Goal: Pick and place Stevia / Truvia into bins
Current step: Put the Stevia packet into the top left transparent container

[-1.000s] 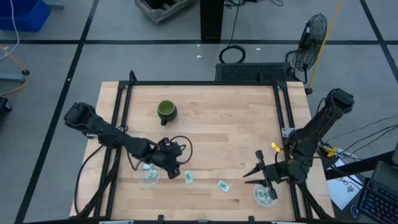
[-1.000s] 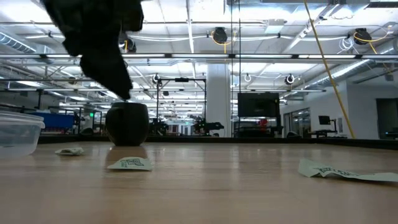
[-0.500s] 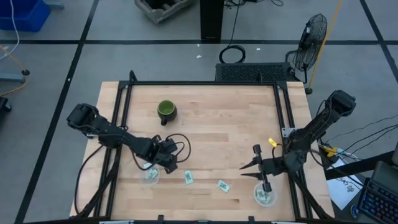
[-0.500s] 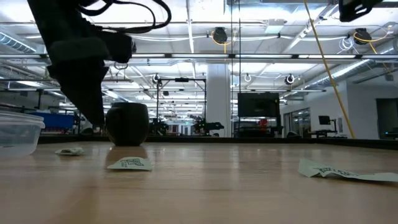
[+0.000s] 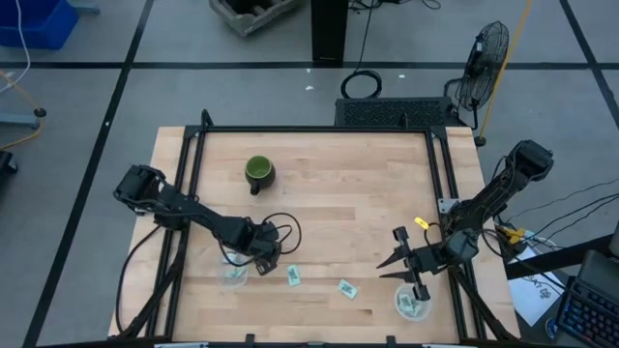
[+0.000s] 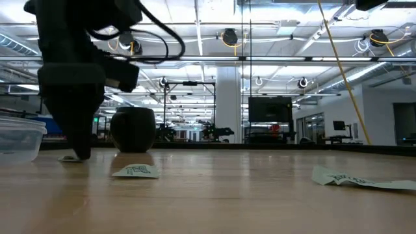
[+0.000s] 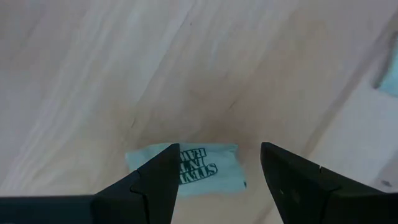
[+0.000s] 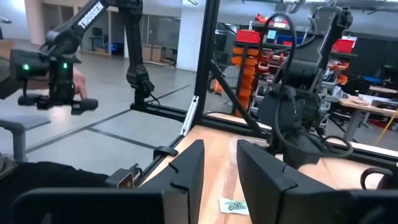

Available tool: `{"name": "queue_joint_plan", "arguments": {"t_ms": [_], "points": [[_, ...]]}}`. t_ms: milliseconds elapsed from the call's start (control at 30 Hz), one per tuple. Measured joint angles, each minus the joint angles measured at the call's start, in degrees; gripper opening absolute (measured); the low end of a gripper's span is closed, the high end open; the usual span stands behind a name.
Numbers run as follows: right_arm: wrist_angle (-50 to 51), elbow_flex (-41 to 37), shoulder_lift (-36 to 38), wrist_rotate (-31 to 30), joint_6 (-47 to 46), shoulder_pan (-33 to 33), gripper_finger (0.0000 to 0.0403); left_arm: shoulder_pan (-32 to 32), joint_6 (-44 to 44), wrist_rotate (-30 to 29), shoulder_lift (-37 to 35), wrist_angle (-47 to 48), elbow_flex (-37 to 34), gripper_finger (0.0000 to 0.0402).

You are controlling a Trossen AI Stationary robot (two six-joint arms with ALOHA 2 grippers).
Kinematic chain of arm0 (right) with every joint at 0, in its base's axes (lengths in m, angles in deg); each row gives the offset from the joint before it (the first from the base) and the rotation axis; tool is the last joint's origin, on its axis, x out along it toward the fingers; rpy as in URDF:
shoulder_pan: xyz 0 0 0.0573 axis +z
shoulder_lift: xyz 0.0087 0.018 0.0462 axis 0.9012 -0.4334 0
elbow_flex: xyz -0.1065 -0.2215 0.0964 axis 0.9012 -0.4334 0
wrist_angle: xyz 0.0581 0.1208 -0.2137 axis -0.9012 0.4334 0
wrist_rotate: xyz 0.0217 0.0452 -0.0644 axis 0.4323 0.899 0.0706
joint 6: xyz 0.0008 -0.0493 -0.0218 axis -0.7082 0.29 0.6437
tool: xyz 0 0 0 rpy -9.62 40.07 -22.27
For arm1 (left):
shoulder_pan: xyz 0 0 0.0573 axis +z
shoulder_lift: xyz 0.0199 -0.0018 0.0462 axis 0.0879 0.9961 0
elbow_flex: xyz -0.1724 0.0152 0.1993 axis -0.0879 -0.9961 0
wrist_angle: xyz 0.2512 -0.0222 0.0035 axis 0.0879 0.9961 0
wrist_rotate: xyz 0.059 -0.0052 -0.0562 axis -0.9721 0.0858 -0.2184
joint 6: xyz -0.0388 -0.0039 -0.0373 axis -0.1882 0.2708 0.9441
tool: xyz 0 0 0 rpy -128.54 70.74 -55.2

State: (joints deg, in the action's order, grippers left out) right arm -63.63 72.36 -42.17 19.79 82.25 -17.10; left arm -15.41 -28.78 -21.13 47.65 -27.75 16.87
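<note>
My left gripper point(image 7: 217, 163) is open and low over the table. Its fingers stand on either side of a pale green Stevia packet point(image 7: 191, 169) that lies flat on the wood; I cannot tell if they touch it. In the high view this gripper point(image 5: 263, 255) is just beside the left clear bin point(image 5: 235, 275). Two more packets point(image 5: 293, 275) point(image 5: 346, 287) lie flat between the bins. My right gripper point(image 5: 395, 259) is open and hovers near the right bin point(image 5: 413, 304), which holds packets.
A dark green mug point(image 5: 258, 172) stands toward the far side of the table. The left arm's cable point(image 5: 282, 224) loops above the wood. A black frame rail point(image 5: 191, 193) runs along the table's sides. Bare wood lies in the middle point(image 5: 358, 203).
My left gripper has come down from well above the table until its fingertips are at the wood around a packet, staying beside the left bin. My right gripper has shifted slightly away from its bin, toward the far edge. The packets have not moved.
</note>
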Motion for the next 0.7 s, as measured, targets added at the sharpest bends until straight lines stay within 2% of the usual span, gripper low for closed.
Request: {"name": "queue_joint_plan", "arguments": {"t_ms": [200,400,500,700], "points": [[-0.2,0.0,0.0,0.1,-0.2,0.0,0.0091,0.5,-0.6,0.5,2.8,-0.4,0.3,0.0230],[-0.3,0.0,0.0,0.0,-0.2,0.0,0.0091,0.6,-1.5,1.0,2.0,-0.4,0.2,0.0226],[-0.2,0.0,0.0,0.0,-0.2,0.0,0.0091,0.6,-1.7,0.8,1.7,-0.4,0.1,0.0204],[-0.2,0.0,0.0,0.0,-0.2,0.0,0.0091,0.6,-3.2,0.3,1.7,-0.6,0.0,0.0128]]}}
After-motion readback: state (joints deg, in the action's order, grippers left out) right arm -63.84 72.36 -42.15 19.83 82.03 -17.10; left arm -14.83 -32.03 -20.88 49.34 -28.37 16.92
